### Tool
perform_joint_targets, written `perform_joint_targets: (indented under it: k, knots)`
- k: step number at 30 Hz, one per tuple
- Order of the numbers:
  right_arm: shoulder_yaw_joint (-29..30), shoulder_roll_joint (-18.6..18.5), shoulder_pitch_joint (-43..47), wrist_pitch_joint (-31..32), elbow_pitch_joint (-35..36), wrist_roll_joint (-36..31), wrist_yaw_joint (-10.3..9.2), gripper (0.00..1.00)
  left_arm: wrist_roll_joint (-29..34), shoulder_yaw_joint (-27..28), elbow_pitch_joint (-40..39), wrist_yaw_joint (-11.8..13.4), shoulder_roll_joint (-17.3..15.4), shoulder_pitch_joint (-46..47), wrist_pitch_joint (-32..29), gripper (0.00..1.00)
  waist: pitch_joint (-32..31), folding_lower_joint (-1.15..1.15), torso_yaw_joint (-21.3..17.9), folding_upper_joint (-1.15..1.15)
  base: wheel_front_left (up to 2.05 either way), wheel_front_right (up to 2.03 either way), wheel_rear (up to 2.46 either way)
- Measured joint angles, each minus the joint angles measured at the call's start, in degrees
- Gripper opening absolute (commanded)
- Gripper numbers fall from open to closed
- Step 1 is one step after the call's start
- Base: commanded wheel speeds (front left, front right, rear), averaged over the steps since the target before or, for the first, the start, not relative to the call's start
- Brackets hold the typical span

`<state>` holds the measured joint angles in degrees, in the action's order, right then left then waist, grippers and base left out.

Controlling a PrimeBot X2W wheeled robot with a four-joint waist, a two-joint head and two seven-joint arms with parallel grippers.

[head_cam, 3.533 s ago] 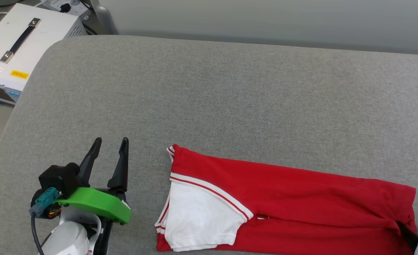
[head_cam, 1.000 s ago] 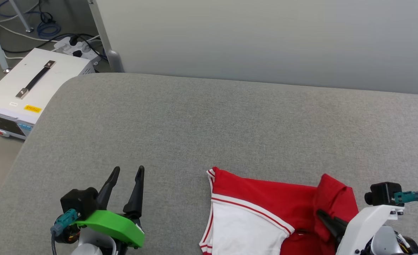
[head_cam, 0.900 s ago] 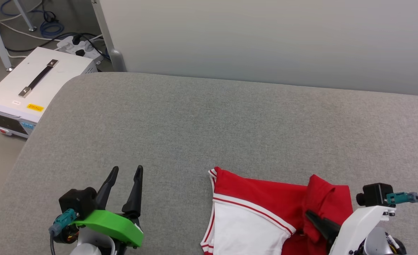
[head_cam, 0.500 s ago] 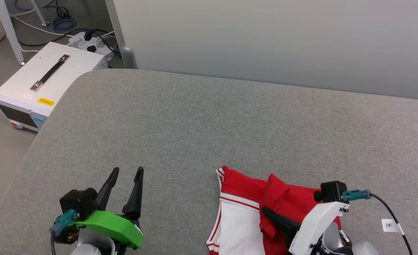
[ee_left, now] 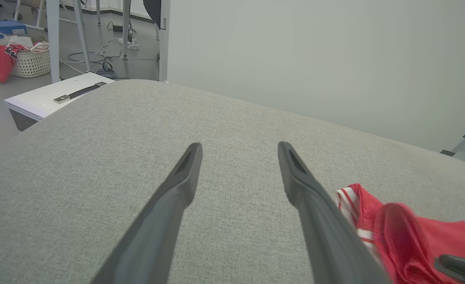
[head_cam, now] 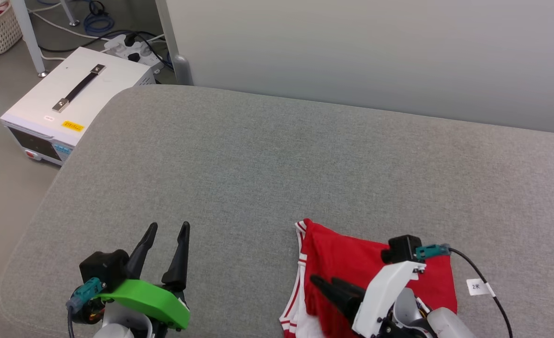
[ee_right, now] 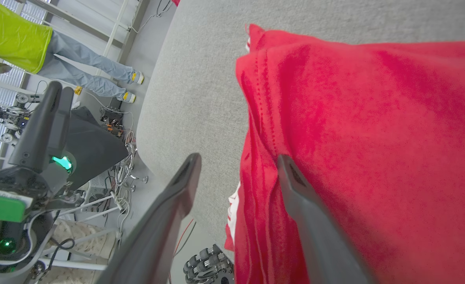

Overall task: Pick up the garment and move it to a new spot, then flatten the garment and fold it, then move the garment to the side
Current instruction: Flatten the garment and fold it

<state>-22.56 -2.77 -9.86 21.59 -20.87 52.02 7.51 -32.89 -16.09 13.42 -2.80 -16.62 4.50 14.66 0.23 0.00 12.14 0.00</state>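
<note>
One garment (head_cam: pixel 352 253), a folded red bundle, lies on the grey cushion (head_cam: pixel 277 155) at five o'clock in the head view. There are two grippers. The right gripper (head_cam: pixel 323 280) is over the garment, its two fingers spread with a fabric edge between them. The left gripper (head_cam: pixel 169 226), at seven o'clock, gapes with nothing between its fingers. One white case (head_cam: pixel 77 94) sits at ten o'clock.

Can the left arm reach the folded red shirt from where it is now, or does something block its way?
Probably yes. Just bare grey cushion lies between the open left gripper and the red jersey. The right gripper, jaws open, sits over the jersey, so the arms could meet there.
</note>
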Motion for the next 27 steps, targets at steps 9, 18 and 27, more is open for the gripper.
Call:
perform_joint_targets:
  k: [9,18,27]
  knots:
    - [-0.65,0.16,-2.31,-0.02,1.56,-1.22,0.0,1.0,0.18,0.52,-0.45,0.01,0.03,-0.01,0.0,1.0,-0.46,0.0,-1.1,0.0,0.0,0.0,0.0]
    - [7.38,-3.43,-4.99,-1.45,10.58,-23.91,0.0,1.0,1.22,2.83,-2.96,0.04,1.36,-0.07,0.0,1.0,-1.16,0.0,-3.15,0.0,0.0,0.0,0.0]
    - [14.29,-16.58,-3.11,-12.65,19.3,-37.56,0.01,1.0,3.98,6.1,-6.13,-1.2,5.84,-1.25,0.0,1.0,-1.26,0.0,-5.0,0.0,0.0,0.0,0.0]
